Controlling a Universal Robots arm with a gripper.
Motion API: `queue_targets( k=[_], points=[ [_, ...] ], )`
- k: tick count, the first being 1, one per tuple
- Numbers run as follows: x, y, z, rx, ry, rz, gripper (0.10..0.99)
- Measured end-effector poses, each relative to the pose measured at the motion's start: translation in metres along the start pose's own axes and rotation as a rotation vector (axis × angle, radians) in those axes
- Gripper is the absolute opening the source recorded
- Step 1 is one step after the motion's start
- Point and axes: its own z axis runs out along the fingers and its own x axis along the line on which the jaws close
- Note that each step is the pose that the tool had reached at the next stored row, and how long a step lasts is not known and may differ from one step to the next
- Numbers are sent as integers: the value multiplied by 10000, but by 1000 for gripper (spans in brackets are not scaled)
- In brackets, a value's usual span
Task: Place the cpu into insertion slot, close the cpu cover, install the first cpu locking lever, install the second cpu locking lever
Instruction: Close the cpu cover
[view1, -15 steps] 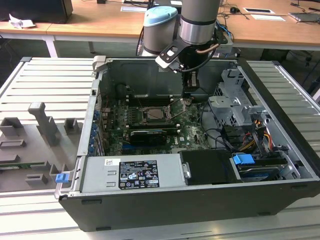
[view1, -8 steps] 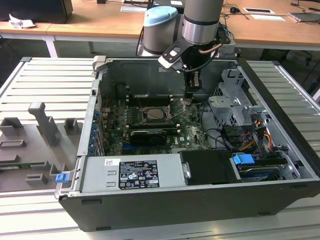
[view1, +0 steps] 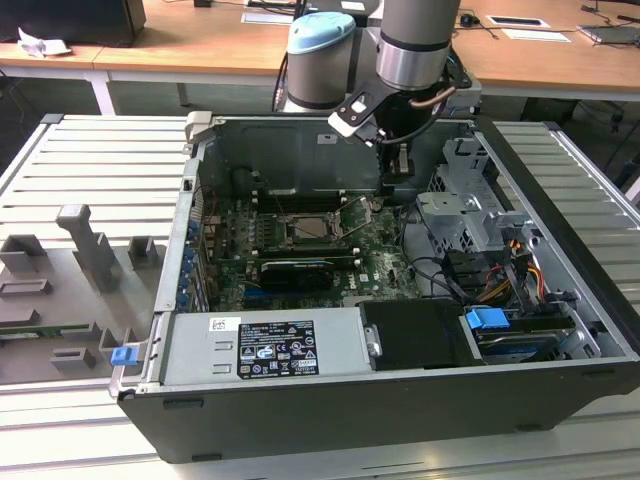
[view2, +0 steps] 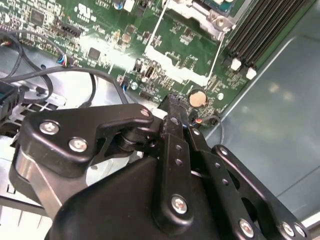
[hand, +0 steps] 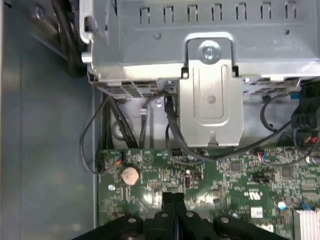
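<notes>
Inside the open computer case, the socket (view1: 308, 228) sits mid-motherboard, and its silvery cpu cover (view1: 290, 237) stands open to the exterior view's right of a dull square, the cpu (view1: 309, 227). The open cover's two thin sides slant beside the socket on the exterior view's right; in the second wrist view one is a bright rod by the socket corner (view2: 212, 14). My gripper (view1: 392, 184) hangs over the board to the exterior view's right of the socket. Its fingers are shut with nothing between them, seen in both wrist views (view2: 172, 102) (hand: 173, 198).
A coin battery (hand: 130, 174) lies on the board just ahead of the fingertips. A metal drive cage (hand: 210, 90) with cables (hand: 172, 130) stands beyond it. Black memory slots (view2: 260, 30), a long black card (view1: 295, 272) and the power supply (view1: 270, 345) crowd the case.
</notes>
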Motion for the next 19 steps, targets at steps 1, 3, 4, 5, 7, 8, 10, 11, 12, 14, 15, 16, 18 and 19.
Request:
queue_targets(
  k=[1,3,4,5,7,8,10,11,12,14,15,16,18,19],
  points=[
    [1,21,2,0,0,1,106],
    [1,43,3,0,-1,0,106],
    [1,56,4,0,0,2,106],
    [2,67,5,-1,0,1,106],
    [2,85,11,0,-1,0,106],
    [2,86,16,0,0,1,106],
    [1,85,30,0,-1,0,106],
    [1,85,35,0,0,-4,106],
    [1,85,44,0,0,-8,106],
    [0,84,60,0,0,-18,106],
    [0,84,65,1,1,-22,106],
    [0,86,71,1,1,-32,106],
    [-1,87,90,1,1,-40,106],
    [-1,85,118,2,3,-52,106]
  ],
)
